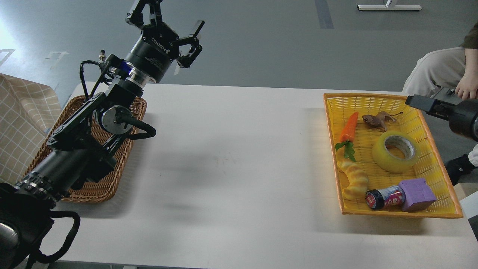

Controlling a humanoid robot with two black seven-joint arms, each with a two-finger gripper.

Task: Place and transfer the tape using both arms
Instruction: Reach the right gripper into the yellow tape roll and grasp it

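two claws are yours to read, and only one shows well. your left claw hangs high above the table's far left edge, fingers spread wide, nothing between them; its topmost fingers are cut off by the frame's upper edge. behind it the left arm runs down to the lower left corner, covering much of the brown wicker basket, so you cannot see what lies inside.

your right claw pokes in from the right edge, just beside the far right corner of the yellow basket. it is dark and seen nearly side-on, and most of its arm is out of frame; you cannot tell whether its fingers are apart or together.

tape lies flat in the yellow basket, right of centre, its core facing up, untouched by either claw. near it sit a carrot, a brown toy too small to name, a twisted bread toy, a jar on its side, and a purple block touching the jar.

a seated person is cut off at the right edge.
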